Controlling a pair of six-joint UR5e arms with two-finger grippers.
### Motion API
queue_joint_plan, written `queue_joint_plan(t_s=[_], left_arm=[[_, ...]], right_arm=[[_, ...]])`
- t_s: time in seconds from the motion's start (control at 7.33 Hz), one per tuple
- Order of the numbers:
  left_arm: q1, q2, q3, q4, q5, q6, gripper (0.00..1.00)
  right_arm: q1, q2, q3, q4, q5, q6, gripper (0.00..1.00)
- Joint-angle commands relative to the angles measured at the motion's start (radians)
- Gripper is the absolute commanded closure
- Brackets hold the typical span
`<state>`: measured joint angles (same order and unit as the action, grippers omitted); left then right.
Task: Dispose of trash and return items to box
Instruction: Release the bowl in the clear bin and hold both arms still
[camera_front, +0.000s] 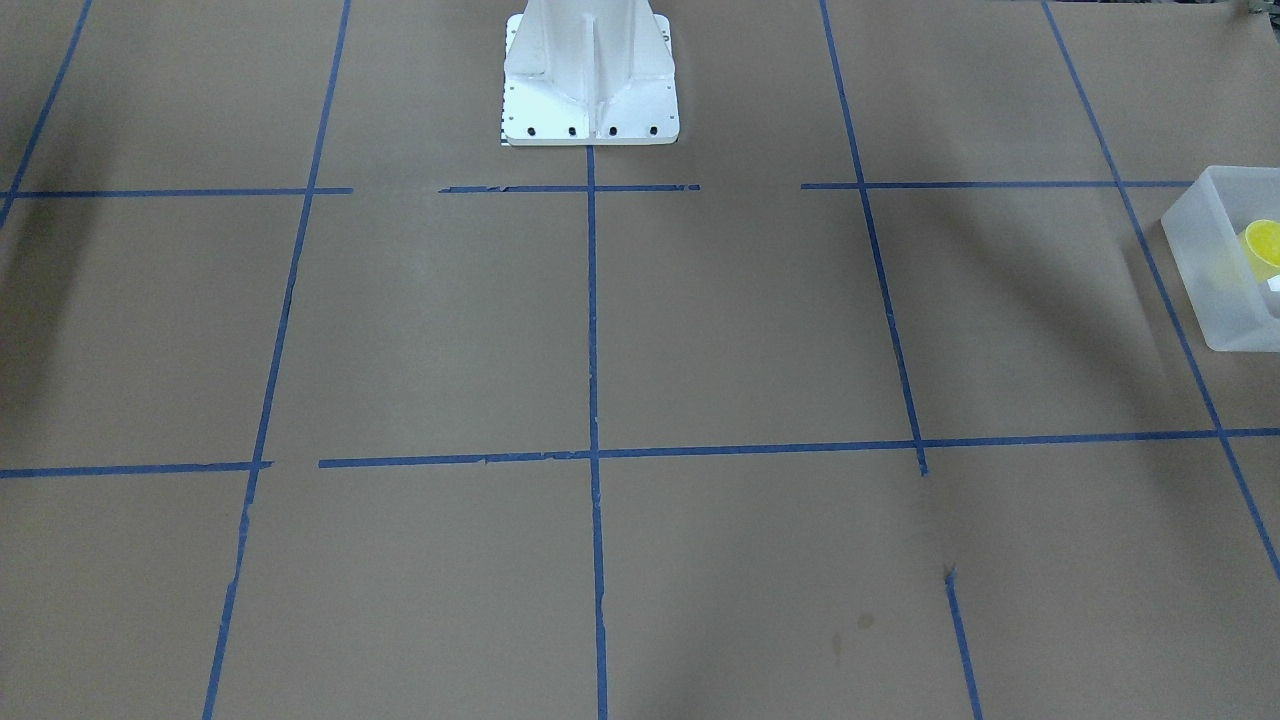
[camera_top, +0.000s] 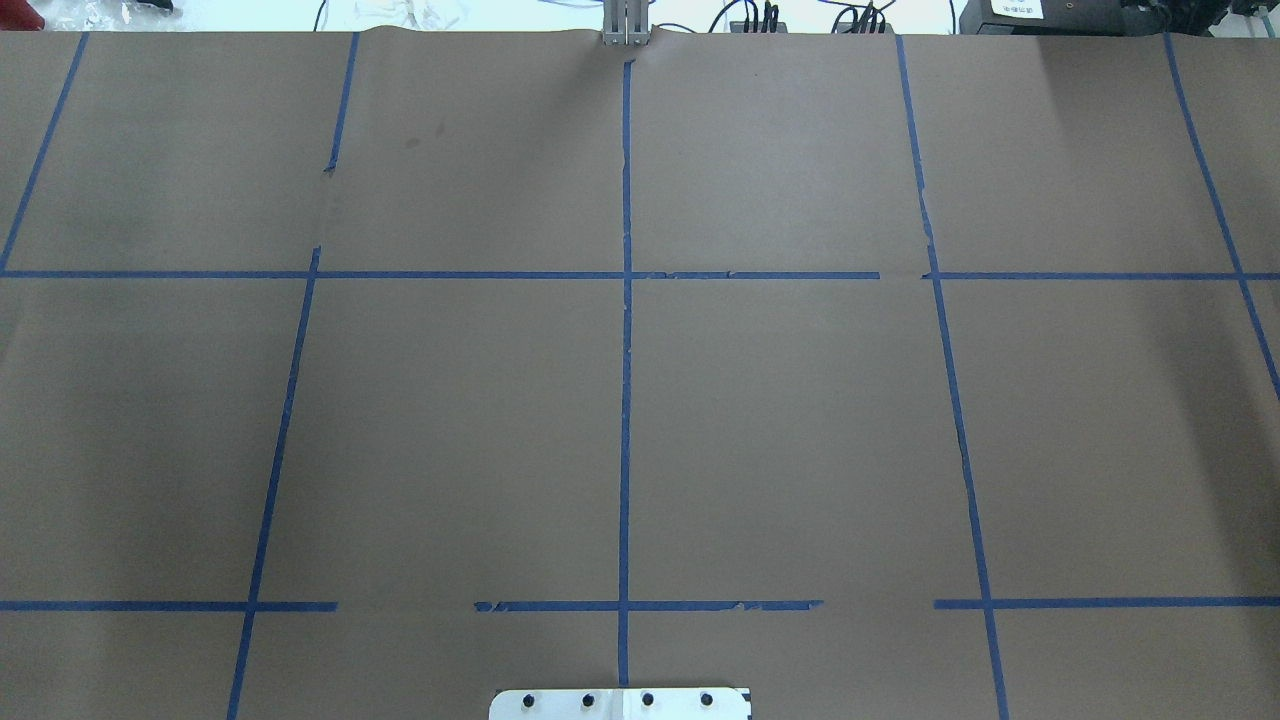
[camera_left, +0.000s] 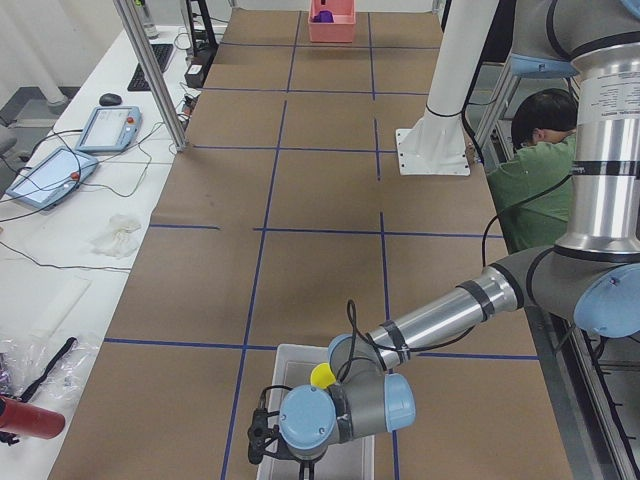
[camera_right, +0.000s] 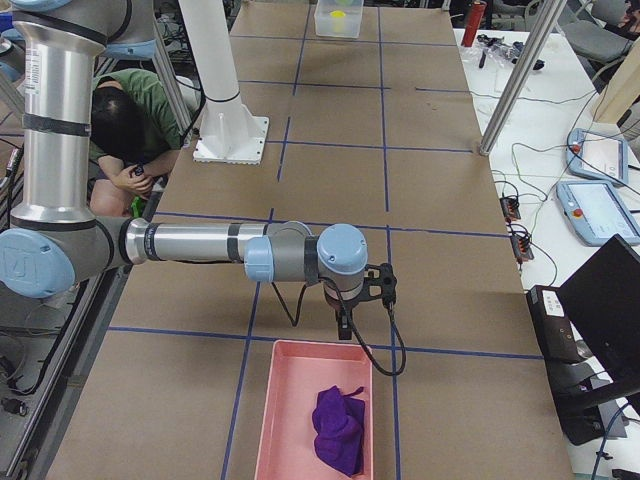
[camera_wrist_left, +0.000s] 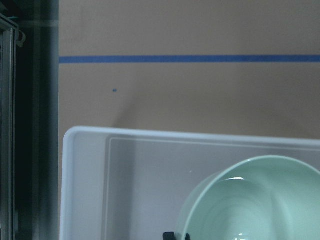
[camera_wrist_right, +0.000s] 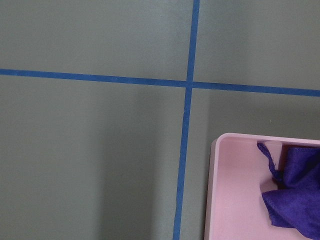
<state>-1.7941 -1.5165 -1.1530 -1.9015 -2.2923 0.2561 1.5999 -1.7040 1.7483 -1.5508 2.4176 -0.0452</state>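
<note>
Little writing can be read. The small white label (camera_front: 1272, 285) on the frosted translucent plastic bin (camera_front: 1200, 260) sits at the very edge of the front-facing view, and we make out no text on it. Overhead, a white sticker (camera_top: 1015, 8) on a dark box (camera_top: 990, 15) beyond the table's far edge carries print too small to read.

The small plain yellow plastic cup (camera_front: 1262, 243) sits inside the bin, just beside the label in that view. Only the left wrist view shows the pale green bowl (camera_wrist_left: 260, 200). The left gripper holds it by the rim above the bin (camera_wrist_left: 150, 136), toward one end, with its bottom cut off by the frame (so we see no emblem). From the table's left end we see the cup (camera_left: 322, 376) in the bin (camera_left: 290, 352) with the near arm's wrist over it. The left gripper (camera_left: 303, 466) hangs over the bin, and its jaws are nearly together.

The overhead view catches neither arm, but mostly the brown paper table (camera_top: 450, 430) and its blue tape lines (camera_top: 625, 400). The right-end view alone shows the right gripper (camera_right: 345, 325). It hangs over the paper just beside the short end of a pink rectangular plastic tray (camera_right: 272, 420) holding a crumpled purple cloth (camera_right: 338, 428). We cannot judge its jaws. The right wrist view shows only a corner of the tray (camera_wrist_right: 214, 190) and the cloth (camera_wrist_right: 295, 200).
</note>
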Motion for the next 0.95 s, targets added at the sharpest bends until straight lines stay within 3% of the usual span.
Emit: queue_joint_plan(t_s=[0.0,0.27,0.82], left_arm=[[-0.001,0.024,0.001,-0.042,0.01,-0.006,0.01],[-0.004,0.021,-0.06,-0.044,0.01,-0.009,0.0],[-0.004,0.009,-0.391,-0.038,0.011,-0.012,0.0]], right_arm=[[0.0,0.0,-0.001,0.0,-0.002,-0.001,0.0],[0.0,-0.002,-0.001,0.0,-0.005,-0.001,0.0],[0.0,0.0,0.0,0.0,-0.003,-0.002,0.0]])
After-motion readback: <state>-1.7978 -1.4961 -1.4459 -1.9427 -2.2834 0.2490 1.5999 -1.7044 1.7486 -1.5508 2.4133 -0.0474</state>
